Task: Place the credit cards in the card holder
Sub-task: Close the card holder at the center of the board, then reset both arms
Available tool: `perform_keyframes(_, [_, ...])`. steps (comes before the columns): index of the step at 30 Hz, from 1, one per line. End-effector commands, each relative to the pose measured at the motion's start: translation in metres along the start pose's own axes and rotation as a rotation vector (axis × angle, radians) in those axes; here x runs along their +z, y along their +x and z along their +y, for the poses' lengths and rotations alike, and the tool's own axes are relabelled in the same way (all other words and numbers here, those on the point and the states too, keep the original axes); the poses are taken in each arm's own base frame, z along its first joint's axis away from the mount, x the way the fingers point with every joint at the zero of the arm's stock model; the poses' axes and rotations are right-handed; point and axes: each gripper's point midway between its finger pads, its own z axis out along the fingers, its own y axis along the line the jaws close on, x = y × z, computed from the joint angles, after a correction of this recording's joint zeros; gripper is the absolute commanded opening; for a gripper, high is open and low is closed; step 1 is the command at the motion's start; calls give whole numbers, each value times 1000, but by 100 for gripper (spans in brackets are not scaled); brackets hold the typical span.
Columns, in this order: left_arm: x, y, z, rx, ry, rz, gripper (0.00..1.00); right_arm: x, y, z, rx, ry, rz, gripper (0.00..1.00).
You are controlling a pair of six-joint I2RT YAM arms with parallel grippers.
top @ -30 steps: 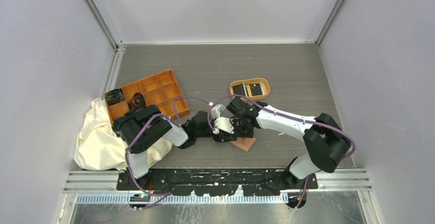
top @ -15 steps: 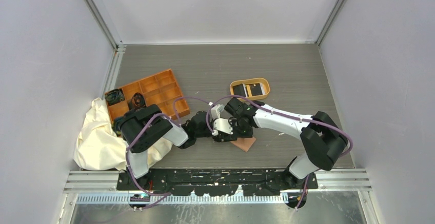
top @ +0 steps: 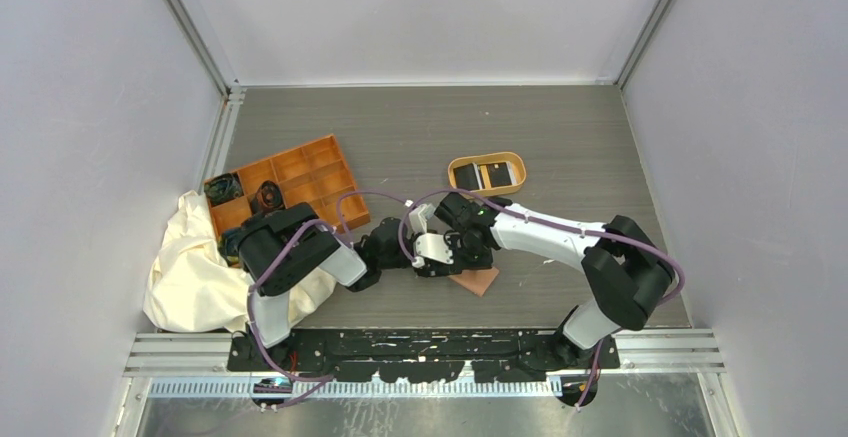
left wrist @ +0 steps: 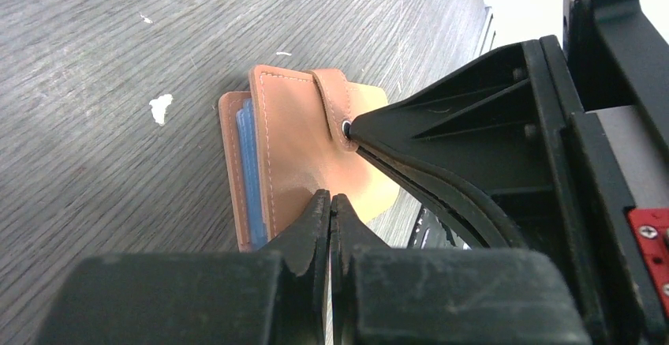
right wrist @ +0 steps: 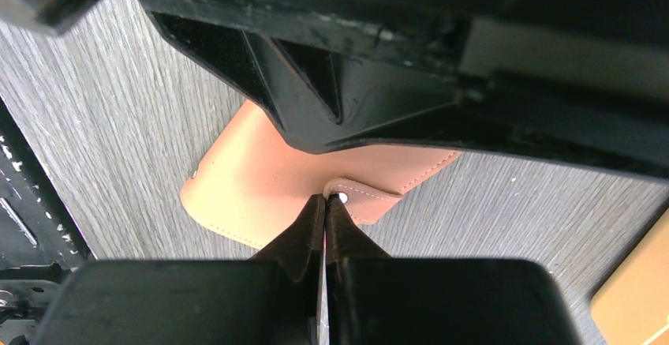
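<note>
**Right claw (right wrist: 326, 203) meets the little snap tab (right wrist: 368, 200)**

The right claw rises from 6 o'clock, jaws pressed together, its tips touching the tab's end. The tab belongs to a flat pinkish-brown leather-like card holder (right wrist: 252, 179) lying on the grey wood-grain tabletop (right wrist: 118, 108). The black left claw (right wrist: 315, 144) reaches onto it from 12 o'clock.

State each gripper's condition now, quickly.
Left gripper: shut, tips at the wallet edge; grip unclear.
Right gripper: shut on the wallet's snap tab.
</note>
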Motion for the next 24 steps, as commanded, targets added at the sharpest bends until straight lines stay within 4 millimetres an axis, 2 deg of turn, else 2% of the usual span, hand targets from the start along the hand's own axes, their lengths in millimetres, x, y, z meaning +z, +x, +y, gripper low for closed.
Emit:
perform_keyframes(1, [1,-9,-6,8,44,-45,0,28,24,33,0,-139,81,3])
perform_keyframes(3, [0,-10,-6,5,48,-51,0,27,21,30,6,-119,67,4])
perform_keyframes(4, [1,-10,-6,6,47,-50,0,24,17,26,16,-97,51,9])
perform_keyframes(6, [0,-10,-7,12,42,-47,1,13,9,15,46,-47,7,25])
perform_keyframes(8, [-2,-14,-8,26,27,-50,3,-2,4,2,87,5,-55,39])
perform_keyframes(13, [-12,-25,-6,80,-56,-62,14,-51,4,-18,181,103,-219,62])
perform_keyframes(17, [-24,-40,-13,154,-111,-71,23,-87,12,-27,230,184,-324,71])
perform_keyframes(20, [-40,-55,-24,282,-159,-73,30,-119,23,-45,298,325,-385,78])
perform_keyframes(21, [-50,-64,-32,333,-182,-93,32,-134,28,-56,346,408,-409,96])
perform_keyframes(24, [-86,-86,-46,483,-278,-118,38,-189,52,-92,594,707,-512,100])
